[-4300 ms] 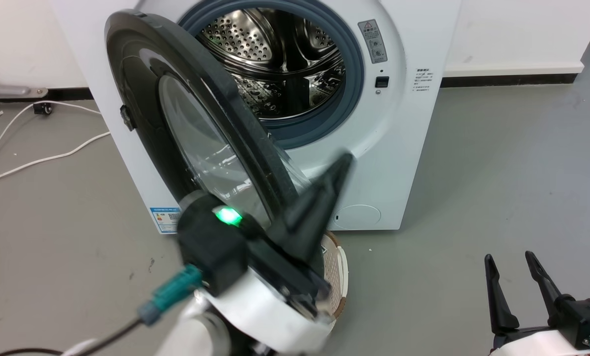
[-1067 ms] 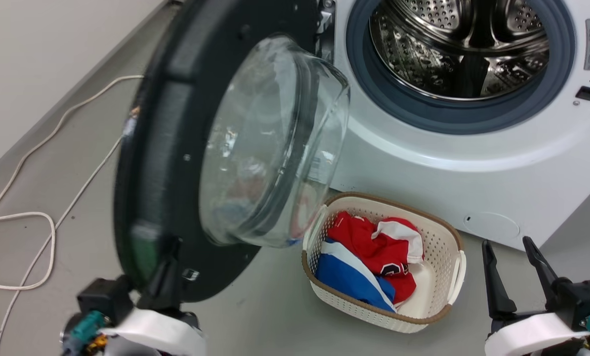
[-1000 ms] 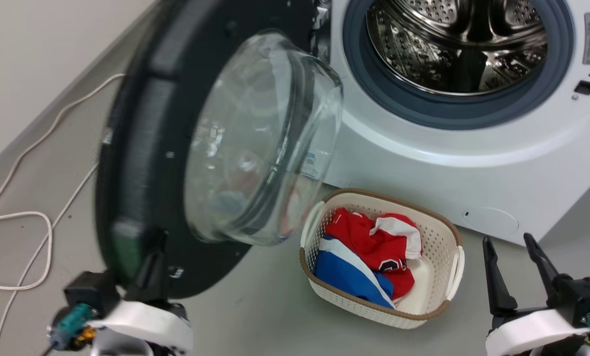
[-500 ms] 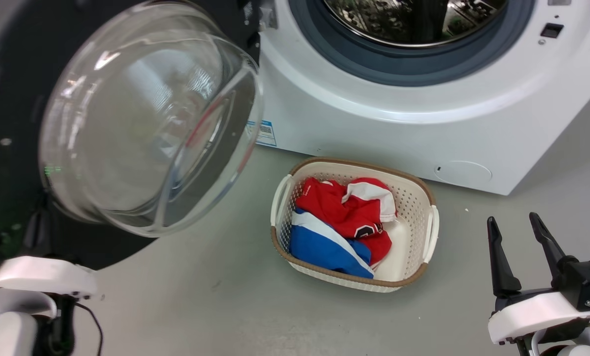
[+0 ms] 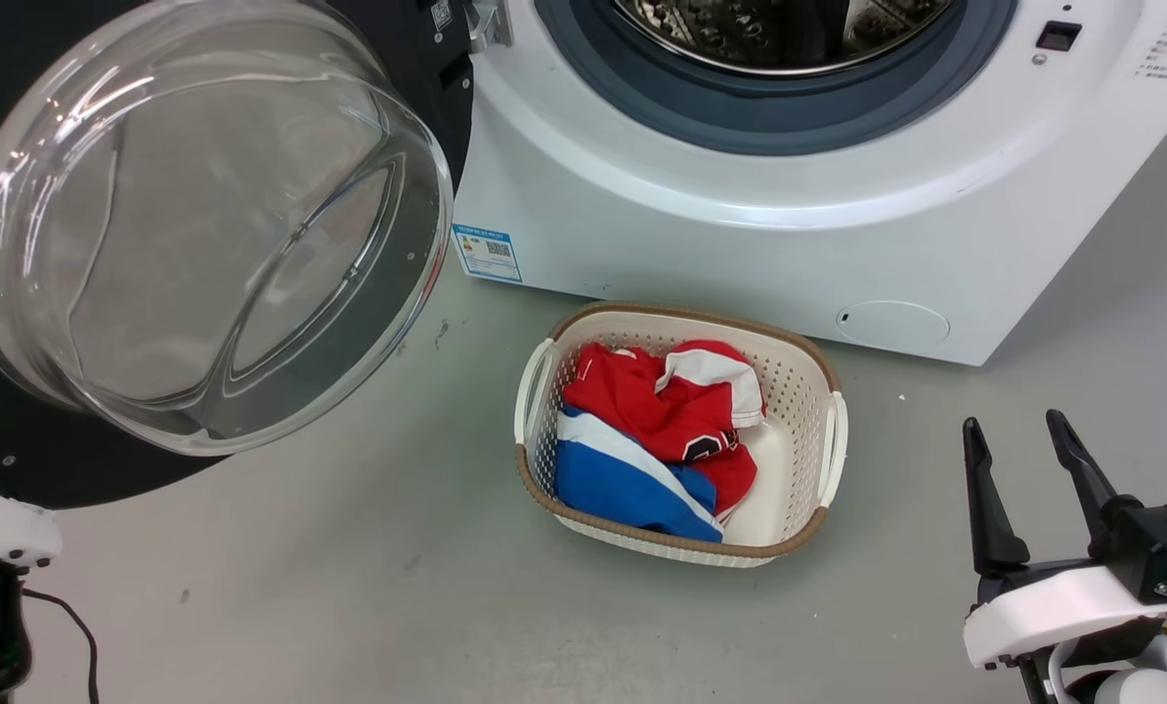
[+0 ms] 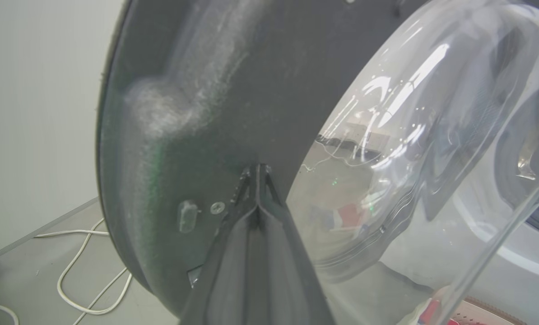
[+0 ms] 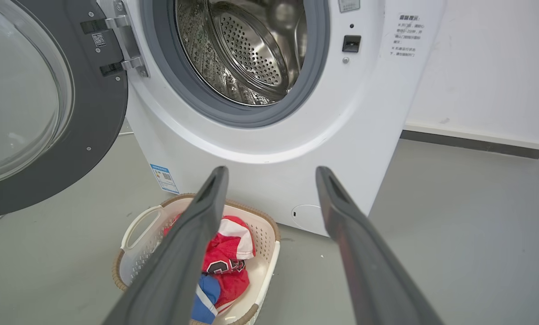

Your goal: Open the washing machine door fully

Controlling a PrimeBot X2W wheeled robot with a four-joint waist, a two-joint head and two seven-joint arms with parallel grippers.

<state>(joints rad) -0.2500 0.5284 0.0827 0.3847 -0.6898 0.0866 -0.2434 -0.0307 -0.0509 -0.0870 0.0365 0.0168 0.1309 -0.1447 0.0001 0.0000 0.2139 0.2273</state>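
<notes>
Editor: Washer first. Where is it?

Stringer: Across the top of the head view, white, with the steel drum gaping.

Editor: And the door?

Stringer: Door hangs from the hinge at the opening's left edge. It is swung wide to the robot's left, with the glass bowl bulging toward the camera. In the right wrist view its inner face lies close to level with the washer's front, so I judge it nearly, perhaps wholly, open.

Editor: Anything below?

Stringer: Basket on the floor just before the washer, holding red, white and blue clothes. It is apart from the door's lower rim.

Editor: Which arm is nearer?

Stringer: Left. The left tool has its fingers drawn together with nothing between them. The tips are at the door's black inner face, just beside the bowl. Whether they press on it, I cannot tell. The right tool sits at lower right, fingers spread and empty, well apart from the door.

Editor: So the move turns on what?

Stringer: Door lies straight ahead of the left tool, which points into its face, and the hinge is off to that tool's right. Any remaining swing would carry the door away from the opening, toward the wall behind.
</notes>
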